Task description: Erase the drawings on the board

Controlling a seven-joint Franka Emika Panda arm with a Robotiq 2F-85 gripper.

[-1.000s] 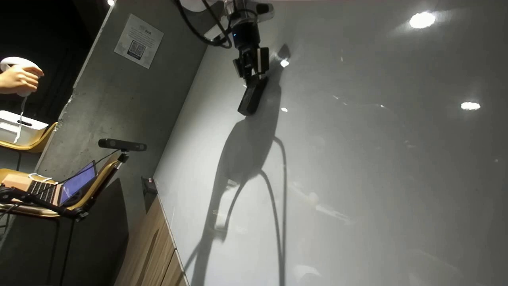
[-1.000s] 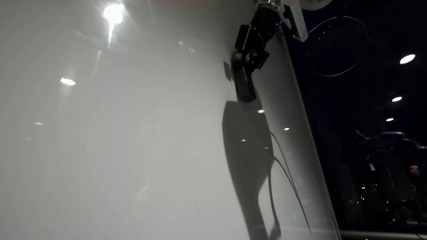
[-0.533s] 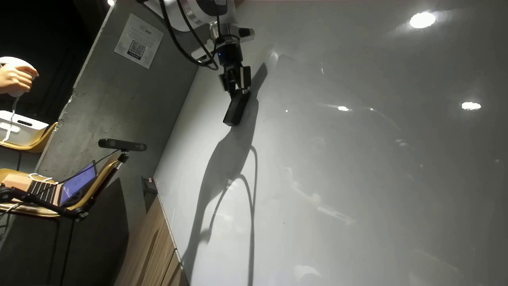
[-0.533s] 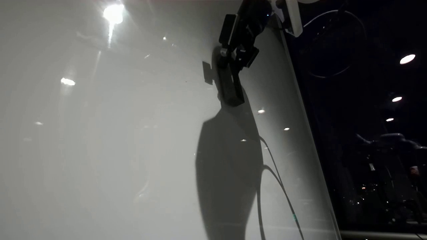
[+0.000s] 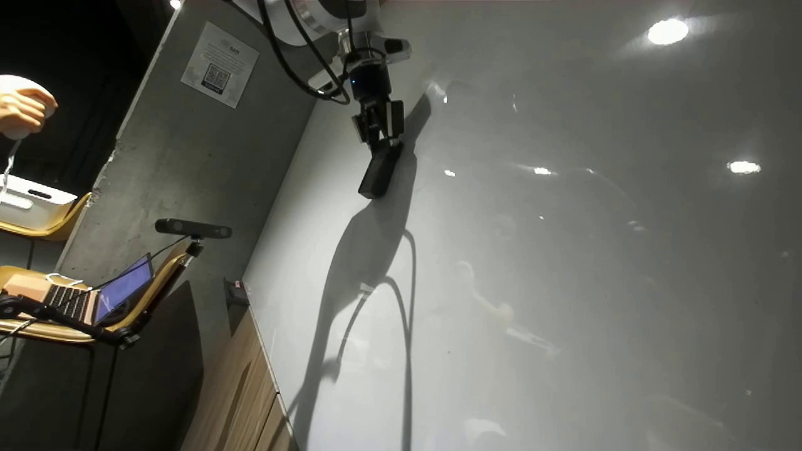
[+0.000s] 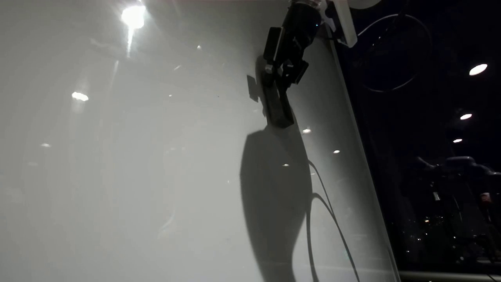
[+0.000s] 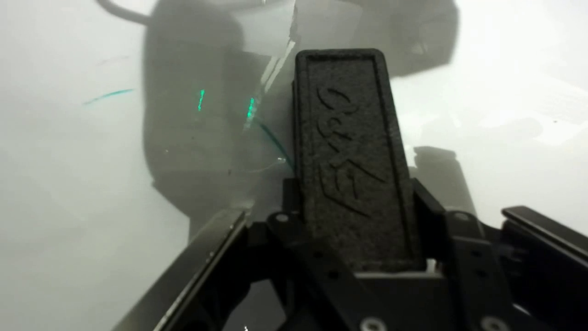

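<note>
The board [image 5: 564,282] is a large glossy white surface and fills much of both exterior views. My gripper [image 7: 358,200] is shut on a dark felt block eraser [image 7: 349,138], its fingers pressing the two long sides. In both exterior views the eraser [image 5: 378,172] points downward, close along the board; whether it touches cannot be told. Of the drawings, the wrist view shows a thin teal stroke [image 7: 110,95], a faint arc [image 7: 113,59] above it, and a curved line [image 7: 275,140] that runs up to the eraser's left edge. Anything beneath the eraser is hidden.
Black cables [image 5: 294,50] loop beside the arm. A grey wall with a paper sign [image 5: 219,64] borders the board, with wooden panels [image 5: 232,388] below. A laptop [image 5: 119,291] rests on a chair near a black camera bar [image 5: 193,228]. A person's hand [image 5: 25,113] holds a controller.
In both exterior views the gripper and eraser first shifted left, dropping lower in an exterior view, then came slightly back right. The grip has stayed the same.
</note>
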